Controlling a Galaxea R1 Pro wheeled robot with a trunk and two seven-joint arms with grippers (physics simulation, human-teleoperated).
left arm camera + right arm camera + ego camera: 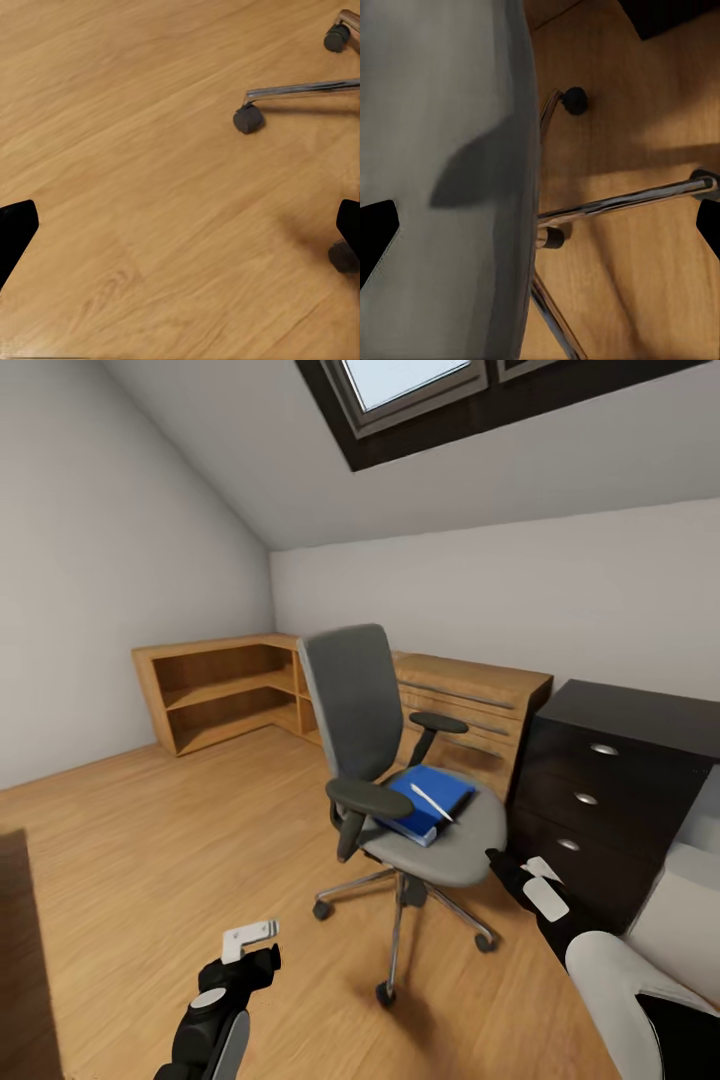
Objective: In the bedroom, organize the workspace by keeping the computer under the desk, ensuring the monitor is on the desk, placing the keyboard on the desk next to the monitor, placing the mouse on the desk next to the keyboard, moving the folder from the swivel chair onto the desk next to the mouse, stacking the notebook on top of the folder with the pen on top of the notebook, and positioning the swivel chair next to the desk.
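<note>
While the blue folder [432, 800] and white pen [431, 802] lie on the swivel chair [400, 760], we see both claws spread: left claw [250, 938], right claw [540, 882].

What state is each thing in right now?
Swivel chair: upright on the floor, beside the black drawers, seat loaded.
Folder: flat on the chair seat.
Pen: lying on the folder.
Black drawers: all shut.
Oak shelf unit: open-fronted.
Left gripper: open, holding nothing.
Right gripper: open, at the seat's edge.
</note>
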